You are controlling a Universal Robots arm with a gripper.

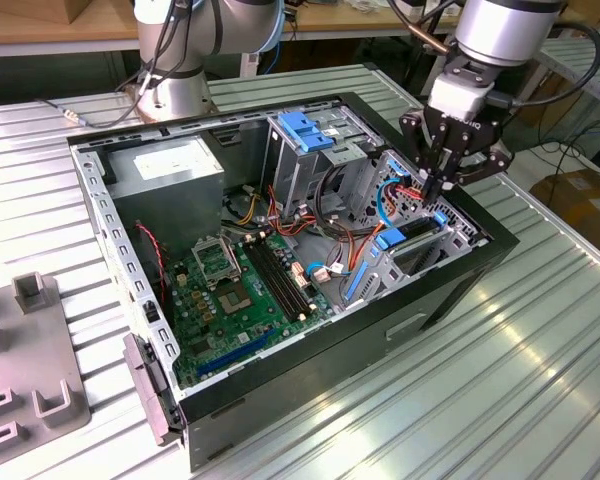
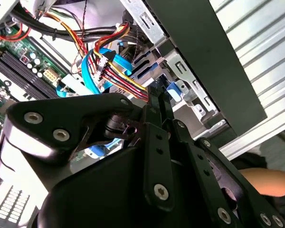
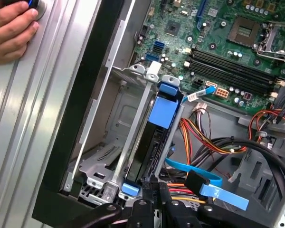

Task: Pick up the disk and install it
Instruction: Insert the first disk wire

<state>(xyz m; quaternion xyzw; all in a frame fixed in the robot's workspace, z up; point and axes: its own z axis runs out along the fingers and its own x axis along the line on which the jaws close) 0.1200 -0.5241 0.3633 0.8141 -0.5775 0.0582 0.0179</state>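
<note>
The disk (image 3: 149,142) stands on edge in the metal bay (image 3: 109,137) at the case's side wall, dark with blue rails and a blue tab (image 3: 164,107) at its far end. In the exterior view the disk (image 1: 417,243) sits in the case's corner toward the exterior view's right. My gripper (image 1: 438,190) hangs straight above that bay, its two thin fingers pressed together. In the first wrist view the gripper (image 3: 154,183) is at the disk's near end; whether it touches is unclear. In the second wrist view the gripper (image 2: 157,97) points at the blue rail beside a cable bundle (image 2: 118,78).
The open computer case (image 1: 400,330) lies on a ribbed metal table (image 1: 500,400). Inside are a motherboard (image 1: 240,290), a grey power-supply box (image 1: 165,170), a blue-topped drive cage (image 1: 310,130) and loose cables (image 1: 330,230). A person's hand (image 3: 12,28) rests on the table beside the case.
</note>
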